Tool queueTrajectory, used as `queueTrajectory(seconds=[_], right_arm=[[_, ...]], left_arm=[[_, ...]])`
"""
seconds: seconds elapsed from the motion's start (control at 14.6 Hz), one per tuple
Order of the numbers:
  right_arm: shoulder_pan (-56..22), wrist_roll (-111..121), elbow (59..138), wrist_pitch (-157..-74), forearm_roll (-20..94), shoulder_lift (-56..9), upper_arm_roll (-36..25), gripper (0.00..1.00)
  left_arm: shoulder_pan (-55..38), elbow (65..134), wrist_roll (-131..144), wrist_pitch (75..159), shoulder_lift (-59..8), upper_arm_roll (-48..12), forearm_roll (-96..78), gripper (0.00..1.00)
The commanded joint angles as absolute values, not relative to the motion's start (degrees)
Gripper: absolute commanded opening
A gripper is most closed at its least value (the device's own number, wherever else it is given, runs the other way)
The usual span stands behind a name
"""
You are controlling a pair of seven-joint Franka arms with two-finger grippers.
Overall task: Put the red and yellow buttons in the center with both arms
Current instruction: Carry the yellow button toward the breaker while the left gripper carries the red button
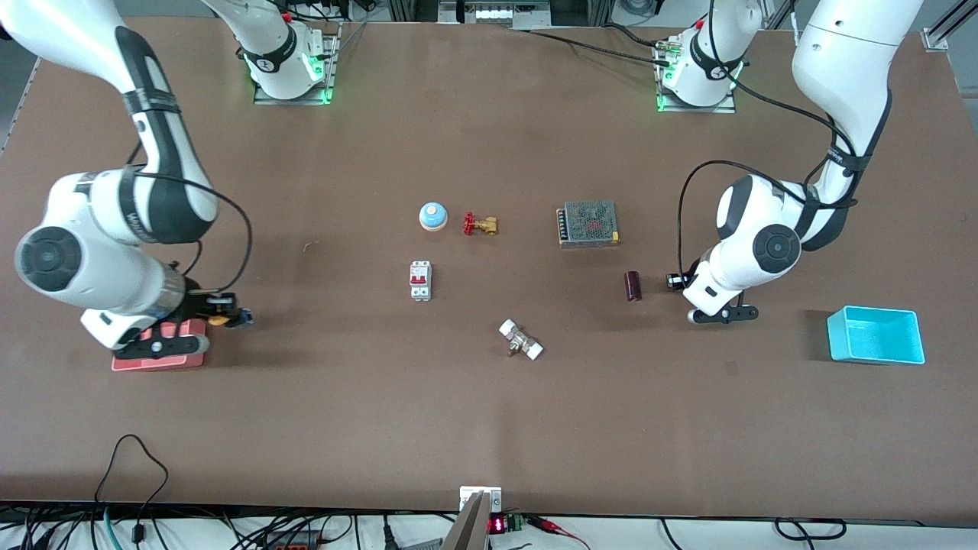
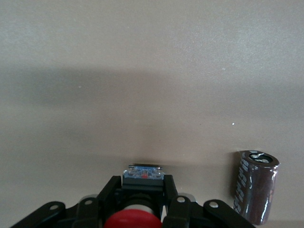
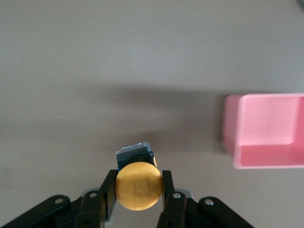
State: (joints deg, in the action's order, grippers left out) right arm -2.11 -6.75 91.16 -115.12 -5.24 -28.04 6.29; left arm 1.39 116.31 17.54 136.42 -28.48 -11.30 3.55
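The right pincer [image 1: 228,315] is clamped on the yellow button [image 3: 138,185], held above the table [image 1: 351,397] just beside the pink bin [image 3: 266,130], at roughly nine o'clock from the table's middle, toward the right arm's end. In the right wrist view the orange-yellow cap sits between the two black fingers [image 3: 108,192], with the button's dark body projecting ahead of them, and the bin's near rim stands apart from the button. The left pincer [image 1: 676,281] is clamped on the red button [image 2: 132,219], at about three o'clock from the table's middle, over bare table just beside the brown cylinder [image 1: 633,286]; the left wrist view shows the red cap between the fingers [image 2: 170,197] and the cylinder [image 2: 255,186] lying close by but not touching. The cyan bin [image 1: 875,334] stands well apart toward the left arm's end. Around the middle lie the blue dome bell [image 1: 432,216], the brass valve [image 1: 480,224], the mesh-topped box [image 1: 587,223], the white breaker [image 1: 420,280] and the white-ended fitting [image 1: 521,340]. Bare brown surface is open between the breaker and the brown cylinder, and a wide bare band runs along the edge nearest the front camera.
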Motion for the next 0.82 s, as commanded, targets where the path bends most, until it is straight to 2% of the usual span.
queueTrajectory(seconds=[0.0,0.07,0.14,0.21,0.27,0.55,0.75], right_arm=[[-7.28,-15.35,93.25,-114.70,-4.83,-26.89,5.98,0.25],[-8.95,-18.25,93.86,-114.78,-4.83,-26.89,5.98,0.25],[-10.27,-20.54,94.65,-115.22,-4.75,-26.89,5.98,0.25],[-11.50,-22.83,95.70,-115.83,-4.75,-26.89,5.98,0.25],[-13.08,-25.64,96.58,-116.71,-4.75,-26.89,6.06,0.25],[-20.02,-36.36,100.97,-122.41,-4.75,-26.81,5.98,0.25],[-22.32,-39.89,104.75,-127.51,-4.83,-27.33,5.98,0.25]], left_arm=[[0.79,116.81,17.84,137.55,-28.56,-10.81,4.83,0.24],[0.62,116.81,17.84,137.46,-28.65,-10.81,5.18,0.37],[0.62,116.81,17.84,137.37,-28.57,-10.81,5.97,0.73],[0.62,116.63,17.84,137.03,-28.39,-10.81,6.15,0.97],[0.70,116.46,17.93,136.76,-28.21,-10.90,6.15,1.00],[0.88,115.93,17.41,133.26,-25.59,-10.90,6.15,1.00],[2.10,111.38,13.90,122.65,-21.19,-10.99,6.07,1.00]])
